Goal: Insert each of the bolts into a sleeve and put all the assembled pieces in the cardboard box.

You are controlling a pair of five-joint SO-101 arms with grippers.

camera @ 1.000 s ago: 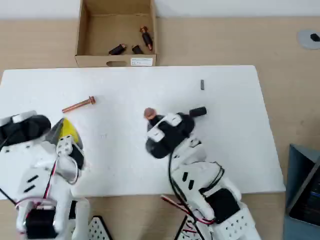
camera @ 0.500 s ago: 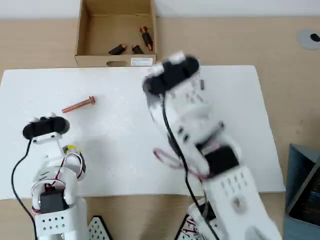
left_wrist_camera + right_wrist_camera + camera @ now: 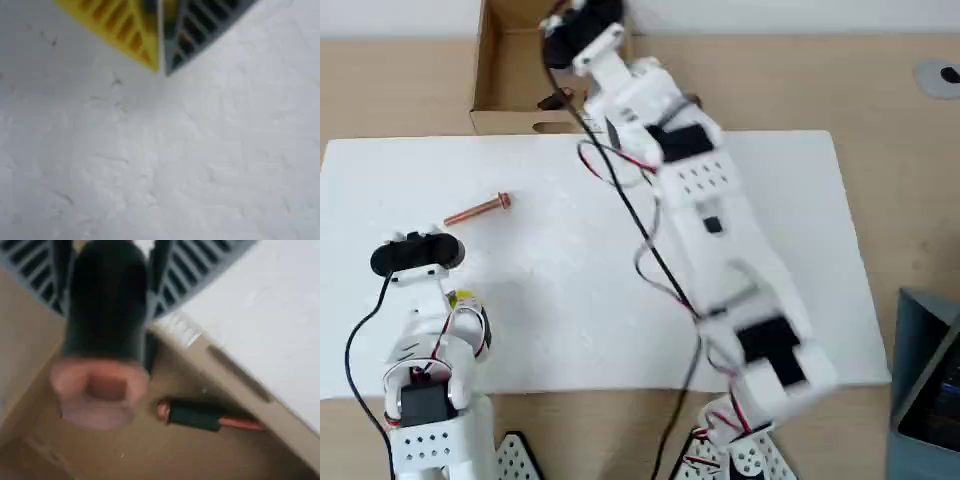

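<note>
A: Where's the piece (image 3: 107,340)?
B: Clenched in the right fingers (image 3: 185,265): a black sleeve (image 3: 107,305) with the bolt head (image 3: 100,390) showing at its end, hanging over the inside of the box (image 3: 485,90).
A: Why so far over?
B: I'd say so that a release drops it past the wall, beside the finished piece (image 3: 200,416) lying on the box floor.
A: And the left fingers (image 3: 125,25)?
B: Closed tip to tip on nothing, low over the white mat (image 3: 770,200), well apart from the box. Parked out of the way, I judge.
A: What's left?
B: One bare bolt (image 3: 478,210) lies on the mat near the left fingers. It wants a sleeve.
</note>
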